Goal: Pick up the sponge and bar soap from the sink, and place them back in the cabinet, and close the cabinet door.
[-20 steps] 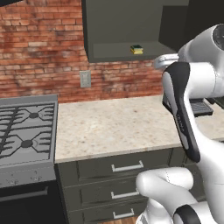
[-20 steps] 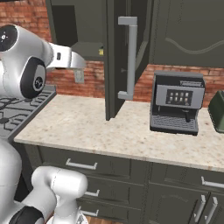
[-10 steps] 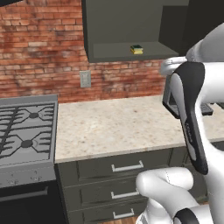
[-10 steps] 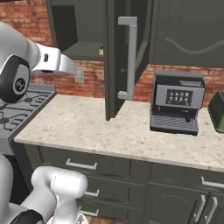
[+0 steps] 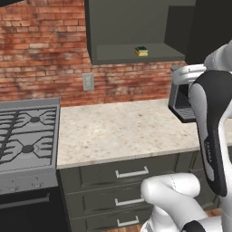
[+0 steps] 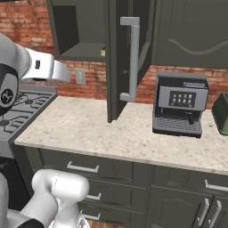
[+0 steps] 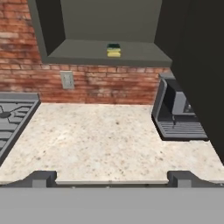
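Observation:
The yellow and green sponge (image 7: 113,50) lies on the bottom shelf of the open cabinet (image 7: 109,17), well ahead of and above my gripper (image 7: 112,179). The gripper is open, its two fingertips (image 7: 41,178) wide apart with nothing between them, hovering at the counter's near edge. From the left base view the sponge (image 5: 141,51) sits near the middle of the cabinet (image 5: 131,27) shelf. The cabinet door (image 6: 124,58) stands swung open, its long silver handle (image 6: 132,58) facing out. The sink and the bar soap are out of view.
A black coffee machine (image 6: 180,104) stands on the speckled counter (image 7: 100,135) just right of the open door. A gas stove (image 5: 25,136) borders the counter on the left. An outlet (image 7: 67,79) is on the brick wall. Drawers (image 5: 131,173) run below the counter.
The arm has swung: its upper links moved left in the right base view and right in the left base view. Sponge and door have not moved. The gripper stays open.

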